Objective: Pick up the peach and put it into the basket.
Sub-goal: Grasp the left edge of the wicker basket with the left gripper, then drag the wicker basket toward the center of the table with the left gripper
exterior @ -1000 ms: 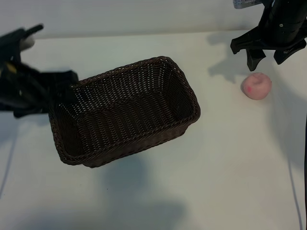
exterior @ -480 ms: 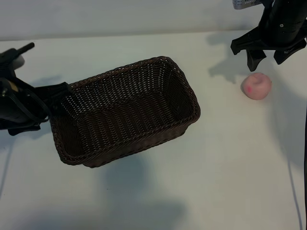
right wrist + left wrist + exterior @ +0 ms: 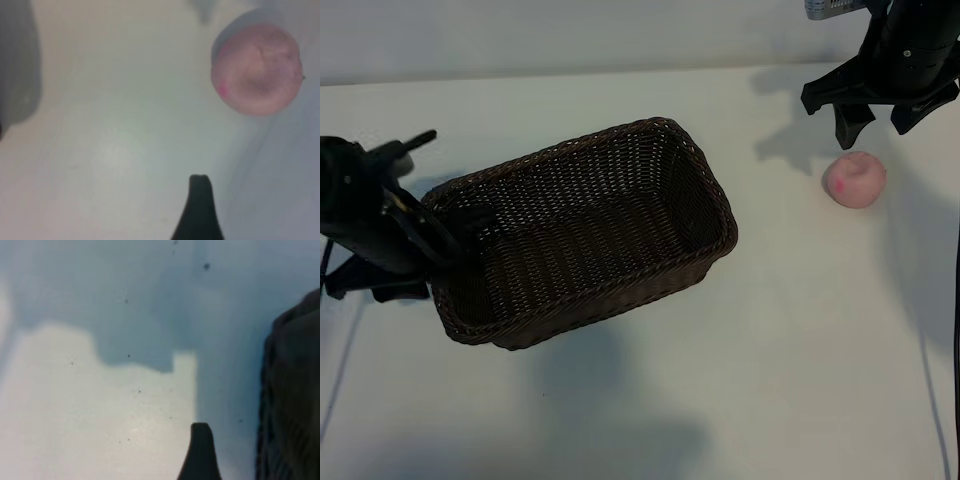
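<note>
The dark-brown wicker basket sits left of the table's middle, with nothing in it. The pale-pink peach rests on the table at the far right, well apart from the basket. My right gripper hangs open just behind the peach, not touching it. In the right wrist view the peach lies beyond the one visible finger. My left gripper is open at the basket's left end. Its visible finger is over bare table, a small gap from the basket wall.
The white table has wide free room in front of the basket and between basket and peach. Cables run down along the left edge and the right edge.
My left arm has come down at the basket's left end. The right gripper, the peach and the basket have not moved.
</note>
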Robot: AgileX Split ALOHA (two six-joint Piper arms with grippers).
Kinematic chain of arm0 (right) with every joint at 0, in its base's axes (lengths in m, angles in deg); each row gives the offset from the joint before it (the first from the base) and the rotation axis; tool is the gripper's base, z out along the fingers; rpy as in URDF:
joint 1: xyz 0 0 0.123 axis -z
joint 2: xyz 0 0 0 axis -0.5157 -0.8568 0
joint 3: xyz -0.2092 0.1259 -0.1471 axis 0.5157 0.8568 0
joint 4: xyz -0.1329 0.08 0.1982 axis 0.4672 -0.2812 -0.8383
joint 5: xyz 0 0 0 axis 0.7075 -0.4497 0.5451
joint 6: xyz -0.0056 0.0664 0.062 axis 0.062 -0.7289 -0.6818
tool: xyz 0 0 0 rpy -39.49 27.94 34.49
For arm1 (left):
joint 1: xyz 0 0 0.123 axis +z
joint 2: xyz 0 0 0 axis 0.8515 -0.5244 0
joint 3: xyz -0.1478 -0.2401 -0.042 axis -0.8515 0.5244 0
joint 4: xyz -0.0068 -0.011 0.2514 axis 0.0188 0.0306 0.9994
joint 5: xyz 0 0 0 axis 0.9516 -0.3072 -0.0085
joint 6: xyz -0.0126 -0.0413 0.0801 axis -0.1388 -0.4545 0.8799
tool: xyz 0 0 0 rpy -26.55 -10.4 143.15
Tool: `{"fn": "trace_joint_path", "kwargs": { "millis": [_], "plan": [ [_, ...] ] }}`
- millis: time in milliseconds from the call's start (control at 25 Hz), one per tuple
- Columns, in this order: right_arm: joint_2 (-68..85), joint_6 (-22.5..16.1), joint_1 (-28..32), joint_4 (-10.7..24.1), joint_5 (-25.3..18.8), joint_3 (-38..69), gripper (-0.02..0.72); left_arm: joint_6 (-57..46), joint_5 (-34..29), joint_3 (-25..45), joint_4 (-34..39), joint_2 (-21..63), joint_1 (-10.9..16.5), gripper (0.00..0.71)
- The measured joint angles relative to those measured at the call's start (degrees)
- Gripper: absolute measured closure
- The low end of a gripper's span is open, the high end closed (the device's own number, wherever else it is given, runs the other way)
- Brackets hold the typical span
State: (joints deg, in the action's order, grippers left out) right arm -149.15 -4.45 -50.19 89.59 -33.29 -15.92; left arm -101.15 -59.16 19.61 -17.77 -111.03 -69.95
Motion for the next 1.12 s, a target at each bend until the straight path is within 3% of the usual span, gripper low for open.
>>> {"fn": "trace_joint_path", "kwargs": {
  "millis": [360,480,600,680,1120],
  "plan": [
    [0.0,0.0,0.0,0.0,0.0,0.0,0.141,3.6,2.4,0.0,-4.4,-2.7,0.0,0.192],
    [0.0,0.0,0.0,0.0,0.0,0.0,0.141,3.6,2.5,0.0,-4.4,-2.7,0.0,0.310],
    [0.0,0.0,0.0,0.0,0.0,0.0,0.141,3.9,2.7,0.0,-4.4,-2.7,0.0,0.516],
    [0.0,0.0,0.0,0.0,0.0,0.0,0.141,4.7,3.3,0.0,-4.8,-2.7,0.1,0.594],
    [0.0,0.0,0.0,0.0,0.0,0.0,0.141,10.3,4.8,0.0,-9.6,-2.5,0.1,0.598]
  ]
}}
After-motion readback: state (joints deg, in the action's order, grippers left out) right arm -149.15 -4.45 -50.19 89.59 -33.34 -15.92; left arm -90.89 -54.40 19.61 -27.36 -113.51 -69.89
